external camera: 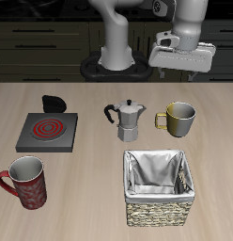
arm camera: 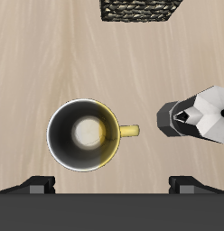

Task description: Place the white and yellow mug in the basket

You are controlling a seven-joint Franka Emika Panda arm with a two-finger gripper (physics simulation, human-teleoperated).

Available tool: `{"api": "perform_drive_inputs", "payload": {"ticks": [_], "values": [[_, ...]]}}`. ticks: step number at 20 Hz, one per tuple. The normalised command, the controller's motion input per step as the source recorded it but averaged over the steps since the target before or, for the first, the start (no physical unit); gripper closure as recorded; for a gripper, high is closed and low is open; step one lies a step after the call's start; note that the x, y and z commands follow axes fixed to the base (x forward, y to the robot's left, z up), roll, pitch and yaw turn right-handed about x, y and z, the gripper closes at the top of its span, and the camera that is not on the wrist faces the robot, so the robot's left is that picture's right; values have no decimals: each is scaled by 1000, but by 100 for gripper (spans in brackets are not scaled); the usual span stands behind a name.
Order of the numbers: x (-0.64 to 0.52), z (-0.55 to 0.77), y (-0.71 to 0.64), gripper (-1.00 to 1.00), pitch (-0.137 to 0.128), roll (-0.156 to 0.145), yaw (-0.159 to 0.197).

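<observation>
The white and yellow mug (external camera: 179,118) stands upright on the table beside the moka pot, its handle pointing toward the pot. In the wrist view the mug (arm camera: 84,135) shows from straight above with its pale inside. The wicker basket (external camera: 158,201), lined with grey cloth, stands nearer the table's front edge than the mug; its woven edge also shows in the wrist view (arm camera: 136,9). My gripper (external camera: 181,62) hangs high above the mug, open and empty, its fingers wide apart in the wrist view (arm camera: 112,185).
A moka pot (external camera: 129,120) stands close beside the mug and shows in the wrist view (arm camera: 197,115). A red patterned mug (external camera: 24,182) stands near the front edge. A small stove plate (external camera: 48,130) with a red coil lies farther off, with a black object (external camera: 54,102) behind it.
</observation>
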Motion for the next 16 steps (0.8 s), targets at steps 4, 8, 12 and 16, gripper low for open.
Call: {"api": "perform_drive_inputs", "payload": {"ticks": [4,8,12,16], "values": [[-26,-141,-75,-100,-36,-22,-7],[-95,-255,114,-100,0,29,-13],[-79,-276,137,-100,25,52,-5],[-7,-76,31,-100,-9,3,-14]]}}
